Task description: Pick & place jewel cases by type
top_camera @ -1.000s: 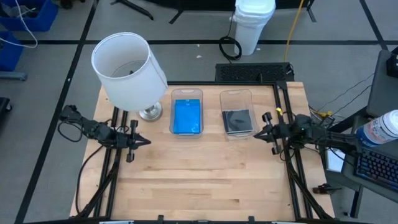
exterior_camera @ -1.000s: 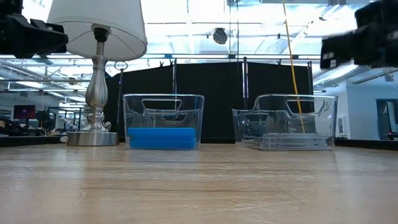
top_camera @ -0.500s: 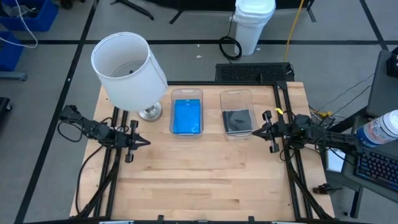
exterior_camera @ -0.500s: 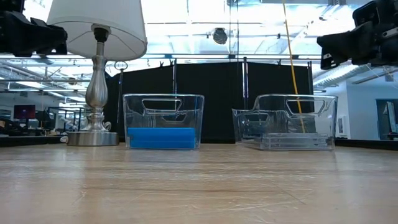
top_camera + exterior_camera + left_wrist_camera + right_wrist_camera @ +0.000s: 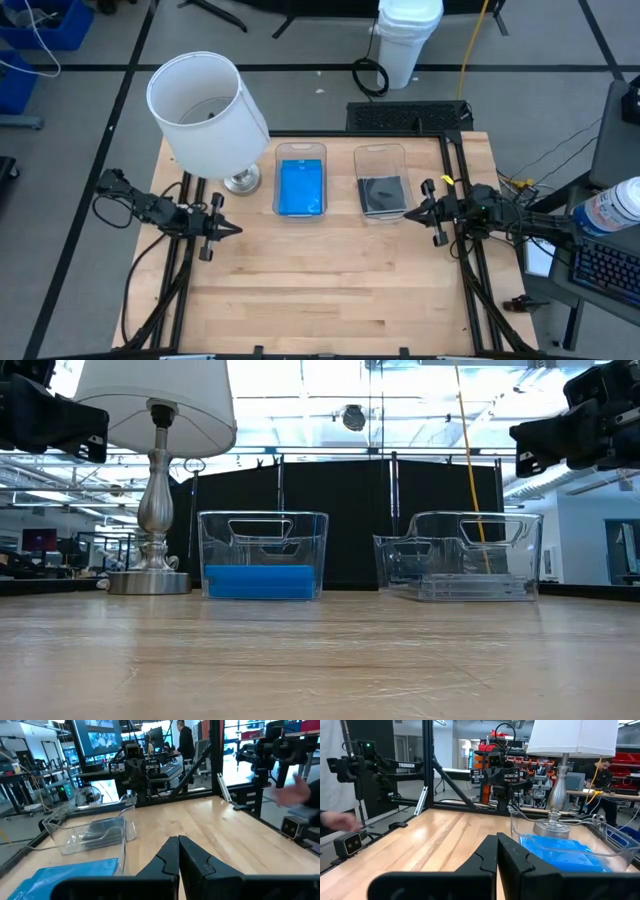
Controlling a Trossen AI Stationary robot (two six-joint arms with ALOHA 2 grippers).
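The right gripper (image 5: pixel 408 214), jaws together and empty, has edged slightly toward the lamp (image 5: pixel 208 112); left gripper (image 5: pixel 235 229) likewise shut. Blue cases (image 5: pixel 300 187) and grey cases (image 5: pixel 382 194) already sit binned beside the lamp, so sorting looks finished.

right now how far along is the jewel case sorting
Looks finished: blue jewel cases lie in the left bin, dark-insided clear cases in the right bin. Left gripper and right gripper are shut, holding nothing. No case shows on the table.
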